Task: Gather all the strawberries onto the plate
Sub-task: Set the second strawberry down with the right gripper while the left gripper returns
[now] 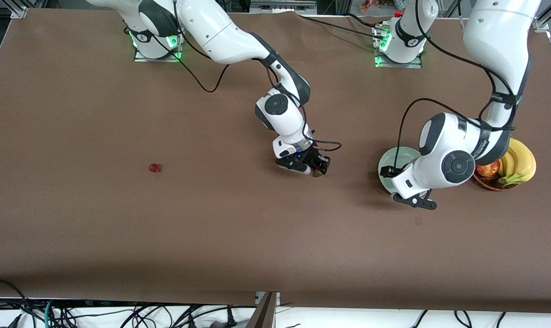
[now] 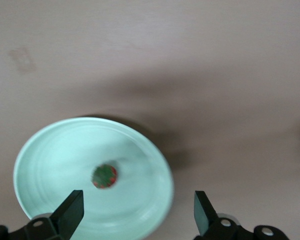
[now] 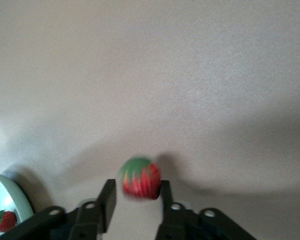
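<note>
Left wrist view gives us one strawberry [image 2: 105,176] lying in the pale green plate [image 2: 45,150], near its middle, green cap up. Our left end effector [image 2: 139,212] hangs over the plate with its fingers [image 2: 70,212] spread wide apart and nothing between them.

A second strawberry [image 3: 140,178] shows in the right wrist view, sitting between the fingers [image 3: 107,200] of our right end effector [image 3: 136,200]. One finger seems to touch the berry while the other stands a little off it, so we cannot tell whether the berry is clamped or already let go. In the front view this end effector [image 1: 318,169] is low over the bare middle of the bench [image 1: 211,228], well apart from the plate [image 1: 387,159], with the berry [image 1: 318,173] just visible at its tip.

A third strawberry [image 1: 155,168] lies alone on the bench, toward the right arm's end, well apart from both end effectors.

Beside the plate, toward the left arm's end of the bench, we see a wicker basket [image 1: 489,184] holding an apple [image 1: 487,169] and bananas [image 1: 521,161], partly covered by the left arm. Cables [image 1: 120,314] lie along the bench edge nearest the front camera.
</note>
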{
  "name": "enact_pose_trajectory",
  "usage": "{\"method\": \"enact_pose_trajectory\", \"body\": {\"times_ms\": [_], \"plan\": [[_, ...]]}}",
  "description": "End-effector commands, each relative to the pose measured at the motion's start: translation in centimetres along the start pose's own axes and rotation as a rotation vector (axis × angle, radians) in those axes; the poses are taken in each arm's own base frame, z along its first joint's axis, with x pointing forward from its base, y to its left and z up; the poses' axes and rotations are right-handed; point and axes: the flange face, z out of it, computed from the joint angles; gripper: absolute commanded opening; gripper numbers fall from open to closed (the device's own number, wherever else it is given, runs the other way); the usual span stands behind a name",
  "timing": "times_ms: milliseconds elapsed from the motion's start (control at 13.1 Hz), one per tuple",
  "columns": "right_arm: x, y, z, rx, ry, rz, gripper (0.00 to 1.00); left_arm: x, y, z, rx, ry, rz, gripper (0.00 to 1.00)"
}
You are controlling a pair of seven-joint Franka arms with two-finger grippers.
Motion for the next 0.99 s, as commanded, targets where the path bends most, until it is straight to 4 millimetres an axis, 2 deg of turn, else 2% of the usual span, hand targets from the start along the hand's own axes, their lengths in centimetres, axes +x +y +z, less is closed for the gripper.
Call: {"method": "enact_pose_trajectory", "body": {"times_ms": [0, 152, 229, 381, 457, 533, 610, 762, 914], "plan": [[1.9, -1.7, -1.9, 0.014, 0.017, -0.010, 1.00, -0.8, 2.5, -1.6, -0.027, -0.007, 0.051, 0.97], [6.0, -2.2, -4.7, -0.060, 0.029, -0.034, 1.00, -0.7, 3.6, -0.9, -0.042, -0.010, 0.072, 0.96], [8.6, -2.0, -6.4, -0.104, 0.014, -0.068, 1.00, -0.4, 4.2, -0.3, -0.044, -0.009, 0.082, 0.96], [12.1, -0.8, -9.0, -0.208, -0.047, -0.163, 1.00, 0.4, 6.8, 0.6, -0.056, 0.037, 0.099, 0.95], [14.5, 0.6, -10.5, -0.267, -0.049, -0.181, 1.00, 0.6, 8.3, 1.5, -0.064, 0.042, 0.109, 0.95], [16.5, 2.3, -12.2, -0.324, -0.052, -0.194, 1.00, 0.7, 9.8, 1.7, -0.069, 0.062, 0.114, 0.92], [18.0, 3.9, -13.4, -0.372, -0.065, -0.219, 1.00, 1.1, 11.4, 2.3, -0.079, 0.087, 0.102, 0.91], [21.4, 7.0, -15.7, -0.483, -0.131, -0.333, 1.00, 1.8, 15.4, 5.1, -0.097, 0.138, 0.093, 0.91], [24.0, 10.0, -17.2, -0.581, -0.226, -0.422, 1.00, 2.0, 18.1, 6.5, -0.107, 0.186, 0.062, 0.91]]}}
